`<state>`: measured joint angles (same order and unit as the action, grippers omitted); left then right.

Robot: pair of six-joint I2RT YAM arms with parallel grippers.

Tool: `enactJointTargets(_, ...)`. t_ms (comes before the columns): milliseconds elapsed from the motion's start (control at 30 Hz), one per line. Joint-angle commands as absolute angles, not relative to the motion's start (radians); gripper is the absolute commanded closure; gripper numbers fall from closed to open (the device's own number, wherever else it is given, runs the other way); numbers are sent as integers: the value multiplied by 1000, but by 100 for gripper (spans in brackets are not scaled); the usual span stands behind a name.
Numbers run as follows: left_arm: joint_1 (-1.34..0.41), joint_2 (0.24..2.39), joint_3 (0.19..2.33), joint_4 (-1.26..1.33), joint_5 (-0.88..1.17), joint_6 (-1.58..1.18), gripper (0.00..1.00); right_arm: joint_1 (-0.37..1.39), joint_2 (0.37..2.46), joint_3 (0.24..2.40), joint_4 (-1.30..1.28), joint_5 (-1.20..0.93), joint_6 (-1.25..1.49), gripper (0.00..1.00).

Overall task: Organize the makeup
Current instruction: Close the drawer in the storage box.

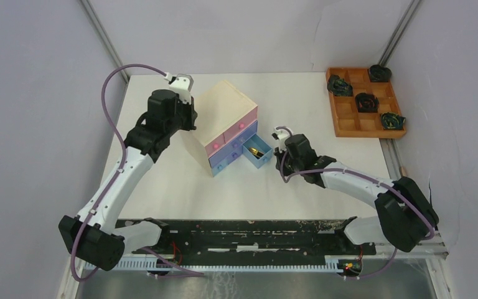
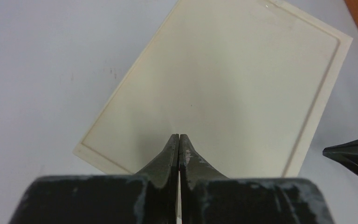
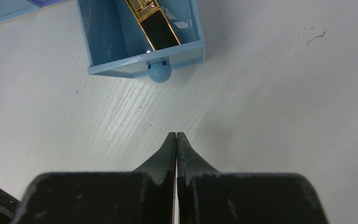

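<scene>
The left gripper (image 2: 179, 140) is pressed fully shut, finger against finger, with nothing between them. Its tips sit over the cream top panel of the pale wooden chest (image 2: 223, 79); whether they touch the panel cannot be told. The right gripper (image 3: 176, 137) is likewise closed tight and empty, poised above the bare table (image 3: 270, 107).

Just ahead of the right gripper's tips stands a pulled-out blue drawer (image 3: 121, 42), its round knob (image 3: 160, 71) facing the fingers. Inside lies a gold and black tube (image 3: 156, 25), the makeup on show here.

The tube's far end is cut off by the top edge of the right wrist view. In the overhead view both sets of fingertips are hidden beneath their own wrists. At the right edge of the left wrist view a dark pointed shape (image 2: 354, 156) is cropped and cannot be identified.

Well beyond the right gripper, at the table's far right corner, an orange-brown grid tray (image 1: 348, 128) carries dark coiled objects (image 1: 367, 101). The tabletop is white, and plain pale grey walls (image 1: 31, 93) enclose it.
</scene>
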<state>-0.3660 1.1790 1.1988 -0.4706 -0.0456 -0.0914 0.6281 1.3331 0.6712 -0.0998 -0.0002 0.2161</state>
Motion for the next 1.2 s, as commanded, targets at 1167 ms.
enactJointTargets(1167,-362,1079,1094,-462,-34,-102,97,647,1821,989,398,58,408,99)
